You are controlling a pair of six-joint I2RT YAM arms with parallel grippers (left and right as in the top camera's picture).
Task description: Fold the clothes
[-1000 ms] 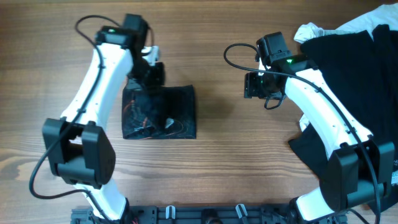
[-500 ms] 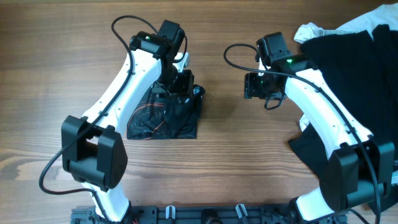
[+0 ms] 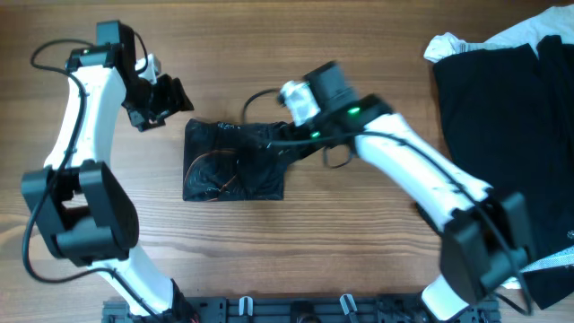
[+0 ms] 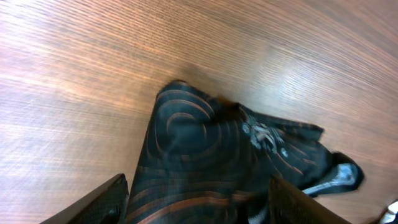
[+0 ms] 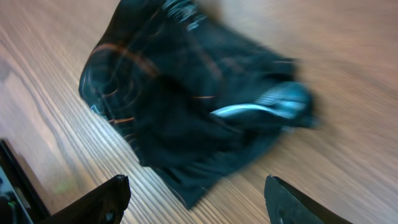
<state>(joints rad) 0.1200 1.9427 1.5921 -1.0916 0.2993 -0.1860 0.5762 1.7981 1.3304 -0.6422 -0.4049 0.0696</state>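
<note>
The black shirt (image 3: 233,161) with thin orange lines lies in a small, lumpy square on the table (image 3: 359,269). It is folded, but not neatly.

The left hand (image 3: 170,97) is open, its two fingers wide apart, and it holds nothing. The shirt is off to its side, near but not touching.

The right hand (image 5: 200,198) is open too, and its fingers are empty. The shirt lies just in front of those fingers, very close. The right wrist view is blurry, so I cannot tell if a finger touches the cloth.

A pale collar strip (image 5: 261,106) pokes out on the side of the shirt closest to the right hand.

The other clothes (image 3: 502,99), mostly black with a white one (image 3: 466,40), wait in a pile far behind the right hand.

Here is what I think could go wrong:

- The right hand may bump the shirt and push it along the smooth wood. No hand holds the shirt down, so it can slide.
- The fingers may pinch only the top layer. Then a lift would pull the fold open.
- A finger may hook the loose collar strip and drag that corner out.
- A hard press on the lumpy side may make the square even messier.
</note>
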